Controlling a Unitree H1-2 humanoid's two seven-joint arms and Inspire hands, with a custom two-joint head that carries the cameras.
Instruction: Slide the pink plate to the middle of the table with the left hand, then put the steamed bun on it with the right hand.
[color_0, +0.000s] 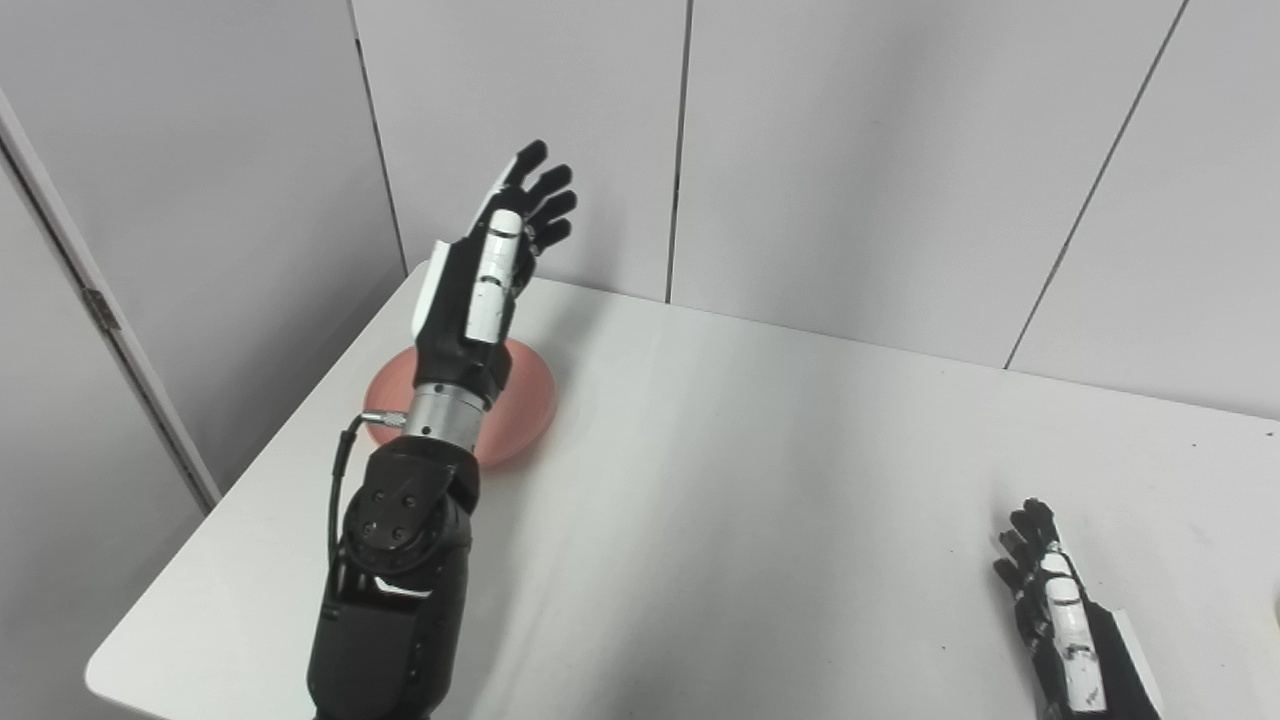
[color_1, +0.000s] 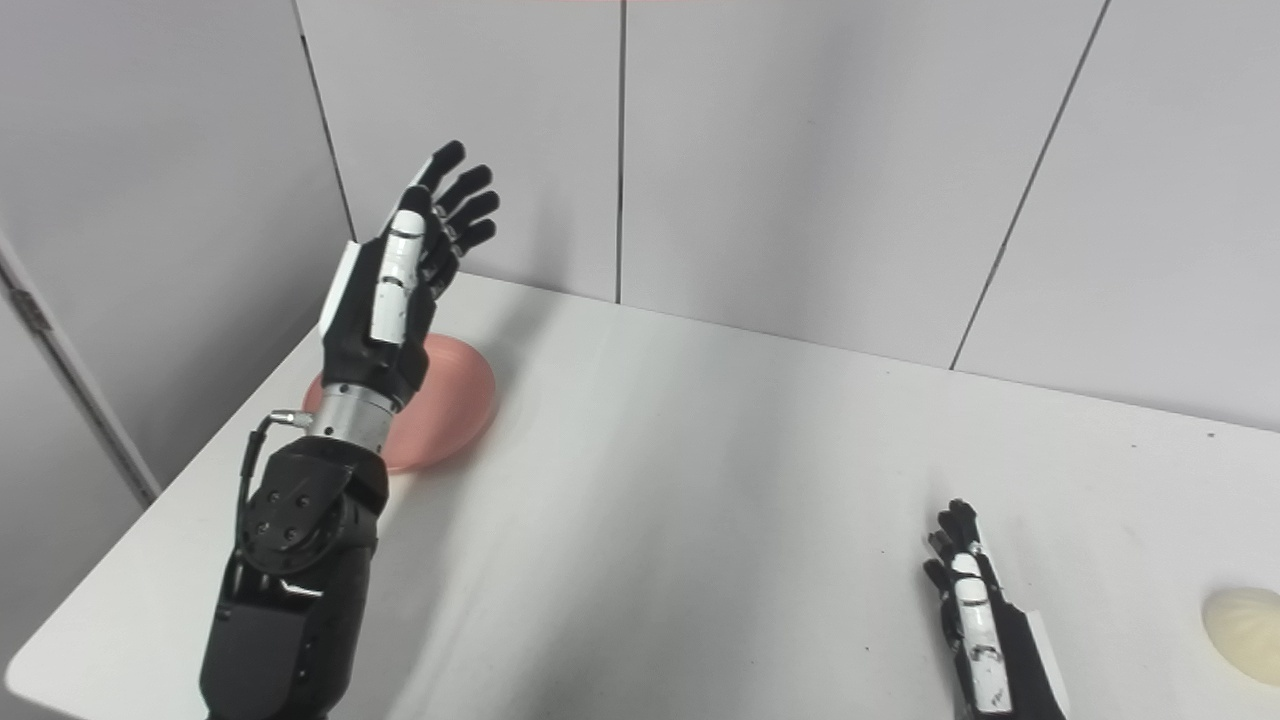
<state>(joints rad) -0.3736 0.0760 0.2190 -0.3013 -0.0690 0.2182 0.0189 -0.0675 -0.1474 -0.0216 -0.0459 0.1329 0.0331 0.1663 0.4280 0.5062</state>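
Note:
The pink plate (color_0: 525, 395) lies near the table's left edge, partly hidden behind my left wrist. My left hand (color_0: 500, 255) is raised above and beyond the plate, open, fingers stretched upward and holding nothing. The steamed bun (color_1: 1243, 618), pale cream and pleated, sits at the far right of the table in the right eye view; the left eye view shows only a sliver of it at its right edge. My right hand (color_1: 968, 600) rests low near the front right, open and flat, well to the left of the bun.
The white table (color_0: 760, 480) stretches between the plate and the bun. Grey wall panels (color_0: 850, 150) stand right behind its far edge. The table's left edge drops off close beside the plate.

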